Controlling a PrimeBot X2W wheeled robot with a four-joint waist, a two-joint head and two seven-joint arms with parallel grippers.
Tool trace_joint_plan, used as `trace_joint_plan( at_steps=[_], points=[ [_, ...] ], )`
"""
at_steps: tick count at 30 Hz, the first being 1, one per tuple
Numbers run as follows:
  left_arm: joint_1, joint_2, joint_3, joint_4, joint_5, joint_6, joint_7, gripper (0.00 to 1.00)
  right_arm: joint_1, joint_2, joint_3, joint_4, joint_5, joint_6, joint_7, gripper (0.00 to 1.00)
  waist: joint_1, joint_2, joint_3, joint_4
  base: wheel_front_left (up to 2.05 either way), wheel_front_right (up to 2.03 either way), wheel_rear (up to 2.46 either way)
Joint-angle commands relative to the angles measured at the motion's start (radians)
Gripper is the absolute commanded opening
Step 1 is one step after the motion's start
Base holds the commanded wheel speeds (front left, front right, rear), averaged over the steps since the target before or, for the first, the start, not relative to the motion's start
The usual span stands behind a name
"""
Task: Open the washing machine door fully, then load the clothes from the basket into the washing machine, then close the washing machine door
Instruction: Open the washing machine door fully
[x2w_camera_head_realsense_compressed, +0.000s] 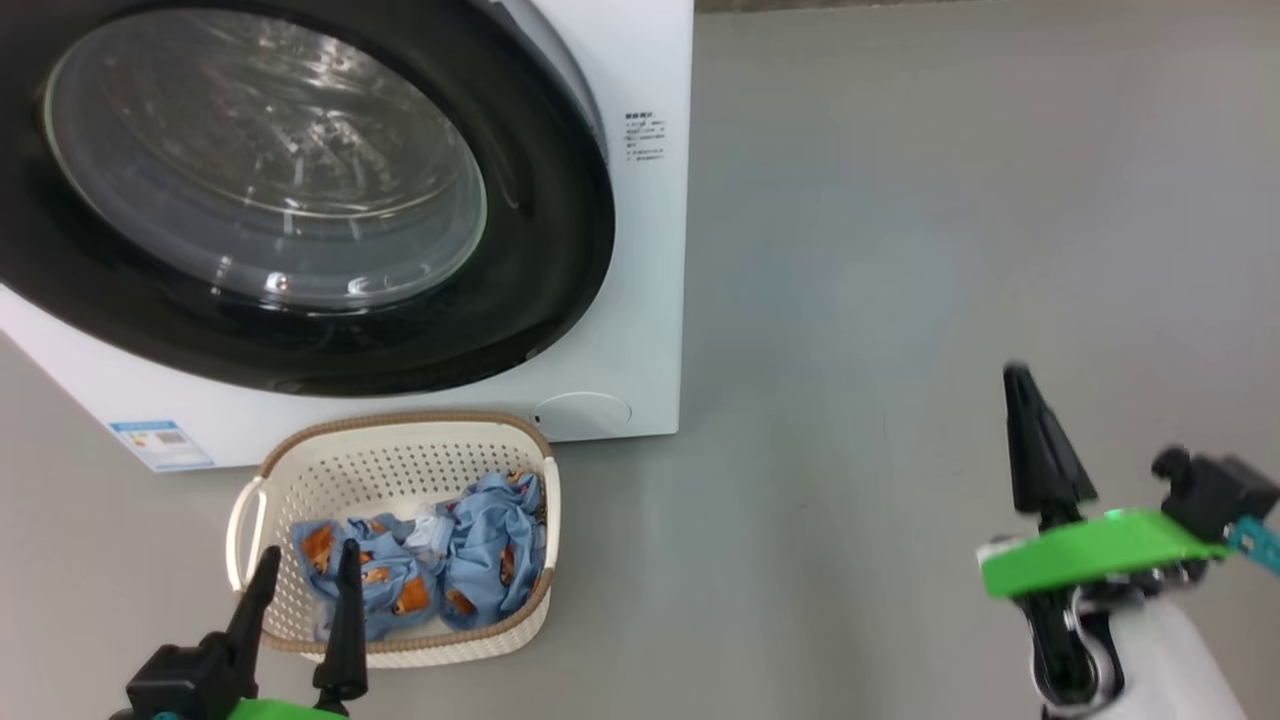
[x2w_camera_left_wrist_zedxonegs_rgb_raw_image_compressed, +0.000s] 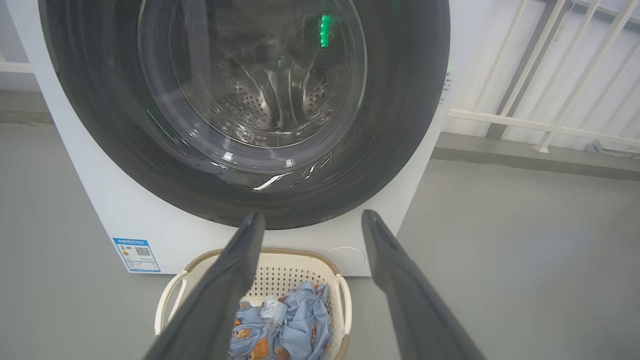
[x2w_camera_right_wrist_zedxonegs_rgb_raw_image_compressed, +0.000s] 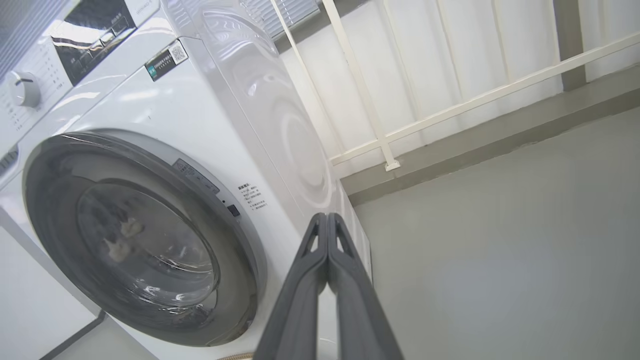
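Hovering over the near rim of the basket (x2w_camera_head_realsense_compressed: 400, 420), the left gripper (x2w_camera_head_realsense_compressed: 309, 552) has its fingers apart. The right gripper (x2w_camera_head_realsense_compressed: 1018, 378), pinched together and empty, hangs far right. The clothes (x2w_camera_head_realsense_compressed: 480, 550) lie in the basket before the washing machine (x2w_camera_head_realsense_compressed: 650, 300); the washing machine door (x2w_camera_head_realsense_compressed: 540, 250) sits closed.

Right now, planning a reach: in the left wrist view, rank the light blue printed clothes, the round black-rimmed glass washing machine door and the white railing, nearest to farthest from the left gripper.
1. washing machine door, straight ahead
2. light blue printed clothes, below the left gripper
3. white railing, far right, behind
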Motion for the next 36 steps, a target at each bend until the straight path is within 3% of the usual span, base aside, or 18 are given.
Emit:
trace_joint_plan(
  at_steps=[1, 12, 26, 31, 36],
  points=[
    [-0.039, 0.009, 0.03, -0.028, -0.014, -0.002, -0.006, 1.0, -0.042, 0.004, 0.033, -0.028, 0.016, 0.002, -0.012, 0.0, 0.0, 0.0, 0.009, 0.009, 0.0, 0.0, 0.0],
    [-0.075, 0.003, 0.015, -0.03, -0.028, -0.002, -0.006, 1.0, -0.271, 0.011, 0.067, -0.038, 0.223, 0.002, -0.012, 0.0, 0.0, 0.0, 0.059, 0.06, 0.0, 0.0, 0.0],
    [-0.158, -0.005, -0.038, -0.034, -0.051, -0.002, -0.006, 1.0, -0.559, -0.101, 0.168, 0.079, 0.549, 0.002, -0.009, 0.0, 0.0, 0.0, 0.167, 0.154, 0.0, 0.0, 0.0],
    [-0.176, -0.009, -0.052, -0.035, -0.059, -0.002, -0.006, 1.0, -0.625, -0.139, 0.225, 0.092, 0.699, 0.002, 0.046, 0.0, 0.0, 0.0, 0.194, 0.178, 0.0, 0.0, 0.0],
    [-0.204, -0.014, -0.078, -0.039, -0.07, -0.002, -0.006, 1.0, -0.707, -0.191, 0.286, 0.135, 0.886, 0.002, 0.21, 0.0, 0.0, 0.0, 0.231, 0.21, 0.0, 0.0, 0.0]
  ],
)
